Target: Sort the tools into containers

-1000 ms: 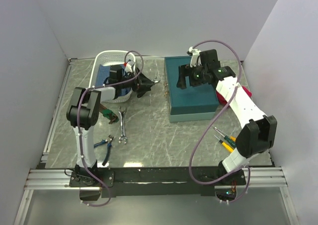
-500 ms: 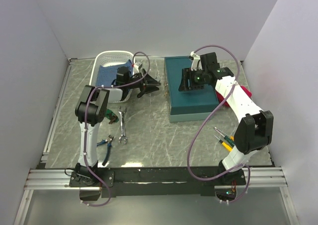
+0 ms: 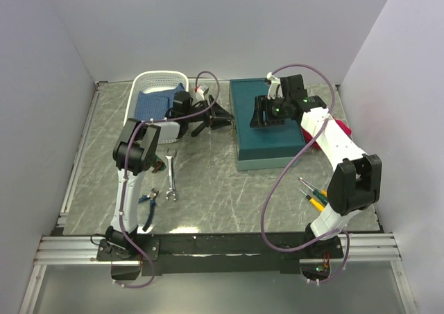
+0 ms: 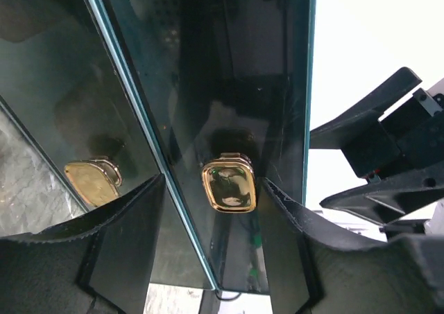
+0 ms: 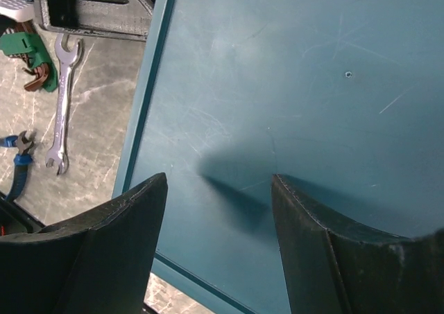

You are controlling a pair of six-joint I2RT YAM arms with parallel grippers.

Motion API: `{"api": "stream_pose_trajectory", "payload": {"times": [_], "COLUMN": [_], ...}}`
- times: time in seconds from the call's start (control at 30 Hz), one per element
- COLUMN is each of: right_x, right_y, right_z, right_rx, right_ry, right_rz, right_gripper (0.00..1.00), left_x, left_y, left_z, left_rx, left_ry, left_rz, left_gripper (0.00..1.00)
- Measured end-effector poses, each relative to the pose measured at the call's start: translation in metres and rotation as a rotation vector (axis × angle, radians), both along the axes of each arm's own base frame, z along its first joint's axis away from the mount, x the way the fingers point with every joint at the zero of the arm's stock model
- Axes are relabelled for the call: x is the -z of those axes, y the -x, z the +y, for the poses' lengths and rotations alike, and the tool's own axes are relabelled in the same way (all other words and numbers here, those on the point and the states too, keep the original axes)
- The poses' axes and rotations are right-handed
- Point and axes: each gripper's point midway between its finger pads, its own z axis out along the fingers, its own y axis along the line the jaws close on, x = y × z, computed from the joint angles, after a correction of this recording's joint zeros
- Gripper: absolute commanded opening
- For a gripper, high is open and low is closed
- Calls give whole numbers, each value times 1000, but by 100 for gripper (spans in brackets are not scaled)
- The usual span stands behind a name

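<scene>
The teal box (image 3: 267, 137) stands shut at the back right. My left gripper (image 3: 223, 118) is open at its left side; in the left wrist view its jaws (image 4: 211, 213) straddle a brass latch (image 4: 229, 184) without touching it. My right gripper (image 3: 266, 113) is open and empty just above the lid (image 5: 291, 85). The silver spanner (image 3: 171, 176) lies left of the box and shows in the right wrist view (image 5: 62, 106). The blue-handled pliers (image 3: 147, 197), a green tool (image 3: 154, 161) and the yellow and green screwdrivers (image 3: 312, 193) lie on the table.
A white basket (image 3: 142, 86) holding a blue cloth (image 3: 149, 105) stands at the back left. A red cloth (image 3: 341, 129) lies right of the box under my right arm. A second brass latch (image 4: 94, 182) shows on the box side.
My left gripper has moved right from the basket to the box's left side. My right gripper has come down slightly and settled over the lid.
</scene>
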Motion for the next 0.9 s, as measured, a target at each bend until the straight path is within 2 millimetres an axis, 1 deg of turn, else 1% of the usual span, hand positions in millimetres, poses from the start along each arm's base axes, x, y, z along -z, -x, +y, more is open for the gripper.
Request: {"api": "stream_pose_trajectory", "payload": {"times": [0.03,0.1,0.13,0.2,0.23,0.4,0.43,0.53,0.63,0.9], "right_x": [0,0,0,0,1,2,2,3,5,5], "right_y": [0,0,0,0,0,-2,-2,-3,-6,-14], "right_z": [0,0,0,0,0,-1,-1,-3,-4,-8], "right_rx": [0,0,0,1,1,5,5,5,5,4], "right_ry": [-1,-1,-2,-2,-2,3,4,10,21,50], "right_rz": [-2,-6,-7,-10,-10,-22,-25,-39,-61,-111], "right_gripper": [69,69,69,69,69,67,67,66,65,65], "left_x": [3,2,0,-4,-6,-8,-8,-7,-8,-9], "left_y": [-3,-3,-4,-3,-3,-3,-4,-5,-6,-5], "left_z": [1,0,0,-2,-1,0,2,5,11,49], "left_rx": [-6,4,6,15,17,7,-5,-36,-70,-166], "left_ry": [-3,1,3,9,11,-4,-18,-78,-146,-317], "left_rz": [6,5,-4,-17,-23,-27,-25,-34,-51,-88], "left_gripper": [53,47,40,36,28,12,7,1,1,1]}}
